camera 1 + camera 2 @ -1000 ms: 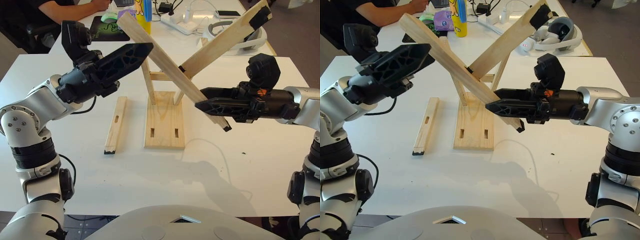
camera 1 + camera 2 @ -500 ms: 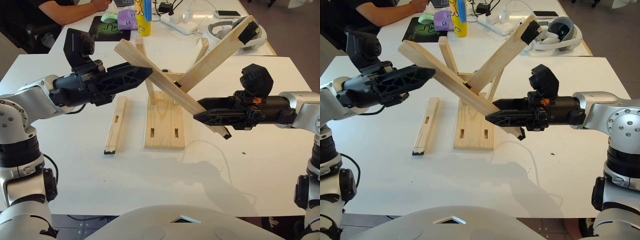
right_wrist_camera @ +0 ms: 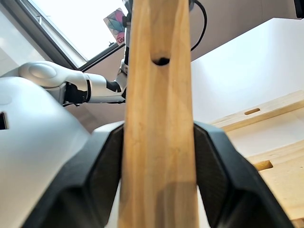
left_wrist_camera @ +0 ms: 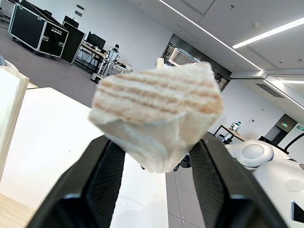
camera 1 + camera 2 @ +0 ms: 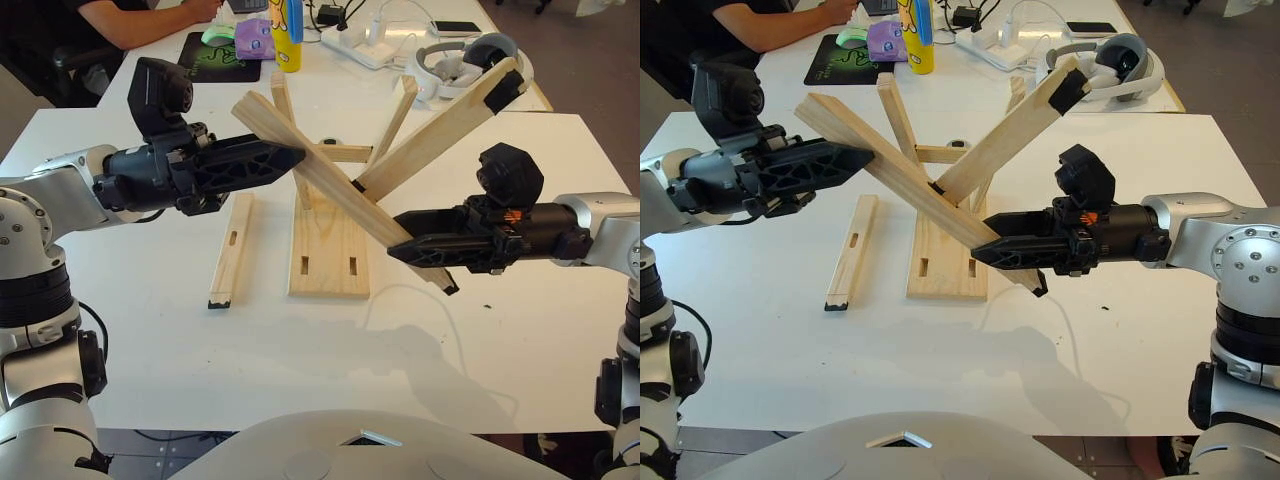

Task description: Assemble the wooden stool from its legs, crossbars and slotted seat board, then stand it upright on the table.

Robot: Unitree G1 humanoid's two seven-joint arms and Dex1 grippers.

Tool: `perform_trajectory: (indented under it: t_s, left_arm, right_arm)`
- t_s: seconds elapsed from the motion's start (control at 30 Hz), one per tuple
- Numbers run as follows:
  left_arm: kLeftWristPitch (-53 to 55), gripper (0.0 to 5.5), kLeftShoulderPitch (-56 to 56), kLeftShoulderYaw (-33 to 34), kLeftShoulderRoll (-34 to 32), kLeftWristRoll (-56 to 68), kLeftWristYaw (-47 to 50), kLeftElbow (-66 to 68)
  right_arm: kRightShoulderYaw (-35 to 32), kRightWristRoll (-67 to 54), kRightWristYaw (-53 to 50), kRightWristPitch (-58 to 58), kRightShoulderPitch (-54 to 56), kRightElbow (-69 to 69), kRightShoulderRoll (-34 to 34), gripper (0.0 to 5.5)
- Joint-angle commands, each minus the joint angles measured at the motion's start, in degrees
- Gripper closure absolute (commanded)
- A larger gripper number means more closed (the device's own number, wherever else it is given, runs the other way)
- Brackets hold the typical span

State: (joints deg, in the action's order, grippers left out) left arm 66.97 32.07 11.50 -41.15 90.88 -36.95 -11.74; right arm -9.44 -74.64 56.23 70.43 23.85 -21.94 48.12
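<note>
Steadying the leg frame (image 5: 385, 165) by one leg
My left tool (image 5: 288, 156) and right tool (image 5: 402, 248) clench one leg (image 5: 335, 185); align ends with slots (image 5: 304, 265).

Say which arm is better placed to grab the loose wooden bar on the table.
Left, probably: the loose slotted wooden bar lies near the left tool; the right tool is across the wooden seat board.

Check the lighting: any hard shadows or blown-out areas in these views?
Left eye view: soft shadows of the leg frame on the table, hiding nothing. Right wrist view: the window behind the leg frame is blown out white. Left wrist view: ceiling light strips bright, the frame's end evenly lit.
</note>
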Motion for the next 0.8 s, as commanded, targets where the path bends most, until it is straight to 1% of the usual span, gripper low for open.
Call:
perform_trajectory:
  t_s: [0.03, 0.3, 0.43, 0.5, 0.6, 0.67, 0.77, 0.8]
  left_arm:
    - [-0.6, 3.46, -0.5, 0.9, -1.0, -1.6, -0.2, -0.8]
    - [-3.3, 3.47, -4.0, 3.2, -0.4, -4.3, -0.5, -2.8]
    - [-3.5, 3.47, -5.9, 4.8, -2.6, -6.3, -2.1, -3.7]
    - [-4.4, 3.47, -6.0, 5.9, -4.3, -8.7, -3.7, -3.3]
    - [-5.3, 3.47, -4.6, 6.5, -6.7, -12.0, -6.4, -1.6]
    - [-6.1, 3.47, -4.3, 6.8, -8.4, -14.7, -8.5, -0.4]
    - [-7.4, 3.47, -4.8, 8.0, -11.5, -18.7, -11.5, 0.9]
    - [-7.9, 3.47, -5.1, 8.1, -12.4, -20.1, -12.5, 1.2]
  right_arm:
    - [1.6, 4.2, 1.4, -2.5, 0.6, 0.4, 1.6, 3.06]
    - [2.1, 8.7, 3.7, -4.8, -0.7, 2.0, 2.9, 1.83]
    - [0.0, 13.2, 5.2, -8.8, -4.6, 4.0, 5.0, 1.8]
    - [-1.8, 15.2, 4.1, -11.0, -6.7, 7.0, 4.1, 1.8]
    - [-4.5, 18.5, 4.4, -14.7, -12.8, 8.7, 4.3, 1.8]
    - [-3.5, 24.5, 4.6, -20.6, -17.3, 7.1, 5.0, 1.8]
    - [-4.2, 25.9, 2.5, -24.4, -19.2, 4.3, 1.1, 1.8]
    - [-2.4, 28.2, 1.9, -26.6, -20.4, 2.3, 0.6, 1.8]
